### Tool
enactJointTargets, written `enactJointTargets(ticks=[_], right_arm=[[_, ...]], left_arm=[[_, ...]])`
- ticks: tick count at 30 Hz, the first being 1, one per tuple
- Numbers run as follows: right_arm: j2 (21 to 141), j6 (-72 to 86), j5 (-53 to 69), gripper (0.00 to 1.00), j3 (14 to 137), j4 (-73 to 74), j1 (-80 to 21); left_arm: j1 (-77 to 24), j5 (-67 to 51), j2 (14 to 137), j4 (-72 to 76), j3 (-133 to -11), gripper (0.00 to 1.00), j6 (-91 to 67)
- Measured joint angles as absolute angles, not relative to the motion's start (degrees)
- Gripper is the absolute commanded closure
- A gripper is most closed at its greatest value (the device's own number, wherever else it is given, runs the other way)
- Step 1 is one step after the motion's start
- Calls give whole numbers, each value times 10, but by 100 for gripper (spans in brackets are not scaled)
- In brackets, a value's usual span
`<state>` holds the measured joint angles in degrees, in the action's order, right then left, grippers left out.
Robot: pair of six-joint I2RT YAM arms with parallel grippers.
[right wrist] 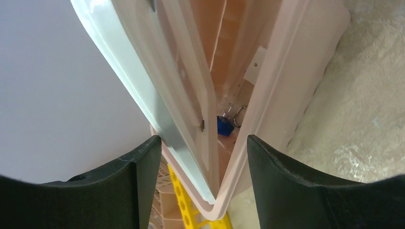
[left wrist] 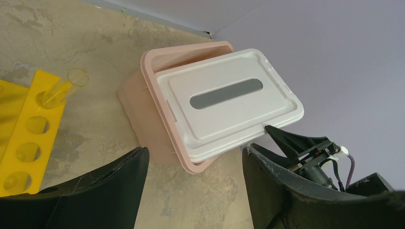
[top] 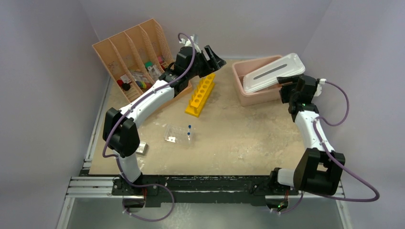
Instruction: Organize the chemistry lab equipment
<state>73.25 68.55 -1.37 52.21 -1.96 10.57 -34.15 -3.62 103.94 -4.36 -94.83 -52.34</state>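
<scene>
Chemistry lab equipment, left to right: small loose items [top: 138, 82] sit in the slots of the peach organizer [top: 112, 52], left of the yellow tube rack [top: 200, 95]. The silver blister sheet [top: 142, 148] lies well to the near left of the rack, partly under the left arm. The blue-tipped pipettes [top: 189, 130] lie in a clear bag [top: 177, 133] just in front of the rack. The left gripper [left wrist: 196, 157] hovers above the rack's far end, fingers [left wrist: 119, 176] spread wide, holding and touching nothing. Right of the rack is the pink tub [top: 246, 93], white lid [top: 274, 71] askew on top, with the blue-capped clear flask [right wrist: 224, 125] inside. The right gripper [right wrist: 200, 143] is at the tub's right end, fingers [right wrist: 267, 167] wide apart and straddling the lid edge and tub rim. No clamp is visible, and whether they touch the lid I cannot tell.
</scene>
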Motion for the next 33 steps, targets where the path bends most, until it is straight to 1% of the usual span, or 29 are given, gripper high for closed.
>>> enactJointTargets(ticks=[3, 9, 11, 16, 18, 23, 33], right_arm=[[757, 650, 10, 33, 544, -23, 106], [815, 596, 61, 45, 568, -40, 105], [824, 588, 71, 52, 568, -46, 106], [832, 573, 96, 78, 572, -74, 105], [831, 573, 104, 83, 572, -88, 105], [813, 573, 109, 86, 572, -108, 105], [750, 588, 114, 87, 571, -150, 106]], left_arm=[[-342, -36, 1039, -43, -948, 30, -524], [-342, -36, 1039, -41, -948, 30, -524], [-342, -36, 1039, -41, -948, 30, -524], [-342, -36, 1039, -40, -948, 30, -524], [-342, -36, 1039, -40, -948, 30, -524], [-342, -36, 1039, -40, -948, 30, -524], [-343, -41, 1039, -40, -948, 30, -525]])
